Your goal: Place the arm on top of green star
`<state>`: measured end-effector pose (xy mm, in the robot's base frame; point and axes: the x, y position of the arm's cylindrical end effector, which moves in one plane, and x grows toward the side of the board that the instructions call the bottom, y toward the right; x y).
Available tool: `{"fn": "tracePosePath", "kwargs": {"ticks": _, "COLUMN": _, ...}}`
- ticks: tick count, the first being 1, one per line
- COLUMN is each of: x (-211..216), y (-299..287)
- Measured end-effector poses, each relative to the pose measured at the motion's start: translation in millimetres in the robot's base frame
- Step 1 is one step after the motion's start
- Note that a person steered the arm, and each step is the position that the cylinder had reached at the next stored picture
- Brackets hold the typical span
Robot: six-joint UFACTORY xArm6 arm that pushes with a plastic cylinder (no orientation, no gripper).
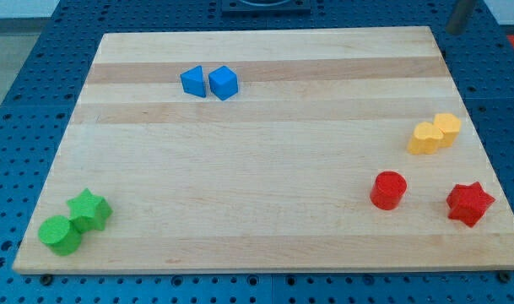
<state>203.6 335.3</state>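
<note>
No text, label, brand, number or sign is showing anywhere in the camera view that can be read.
</note>
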Motion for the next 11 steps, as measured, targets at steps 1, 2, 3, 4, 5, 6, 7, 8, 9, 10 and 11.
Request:
{"fn": "tracePosePath", "kwargs": {"ticks": 1, "x": -1.0, "y": 0.0}}
{"fn": "tracePosePath", "kwargs": {"ticks": 2, "x": 68.7, "y": -32.0}}
{"fn": "tracePosePath", "kwargs": {"ticks": 3, "x": 108.0, "y": -41.6}}
{"fn": "tracePosePath", "kwargs": {"ticks": 4, "x": 108.3, "y": -41.6}}
{"fn": "tracePosePath", "kwargs": {"ticks": 5, "x": 108.8, "y": -50.9}}
{"fn": "tracePosePath", "kwargs": {"ticks": 6, "x": 108.8, "y": -83.7}}
{"fn": "tracePosePath", "kwargs": {"ticks": 7, "x": 133.6, "y": -167.3}}
{"fn": "tracePosePath", "kwargs": {"ticks": 8, "x": 168.8, "y": -233.7}}
{"fn": "tracePosePath", "kwargs": {"ticks": 9, "x": 185.1, "y": -270.8}}
{"fn": "tracePosePath", "kwargs": {"ticks": 10, "x": 241.4, "y": -349.5}}
{"fn": "tracePosePath", "kwargs": {"ticks": 11, "x": 287.3, "y": -399.9}}
